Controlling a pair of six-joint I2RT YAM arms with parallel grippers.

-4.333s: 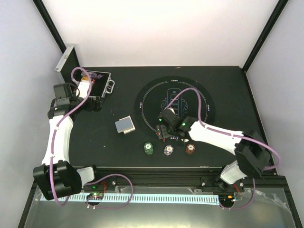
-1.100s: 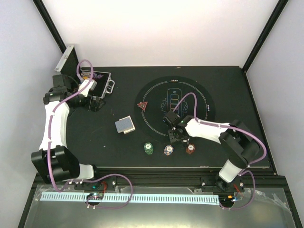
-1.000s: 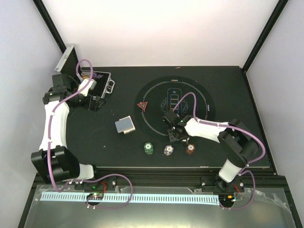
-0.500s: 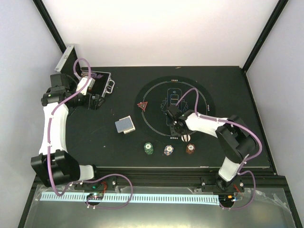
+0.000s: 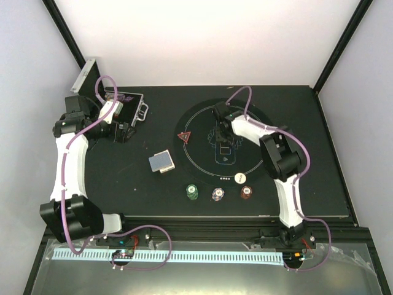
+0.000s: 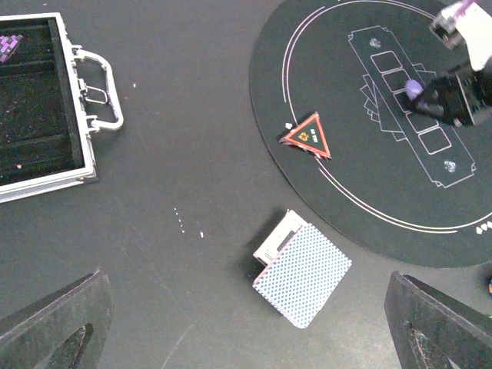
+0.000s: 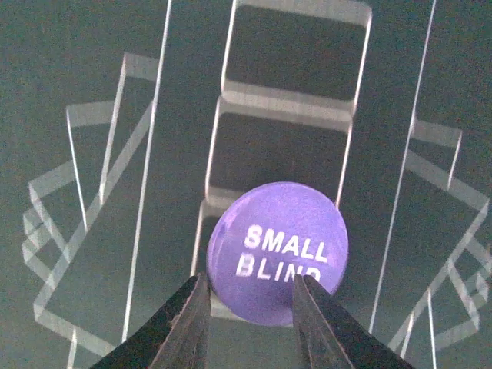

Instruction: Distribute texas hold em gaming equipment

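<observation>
While right jaws pinch the purple button (image 7: 277, 247), a triangle (image 6: 309, 137) lies apart.

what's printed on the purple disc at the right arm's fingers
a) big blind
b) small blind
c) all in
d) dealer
b: in the right wrist view the purple disc, just above the right fingers, carries white lettering that reads SMALL BLIND.

Bright, even overhead; dim, soft close-up
</observation>
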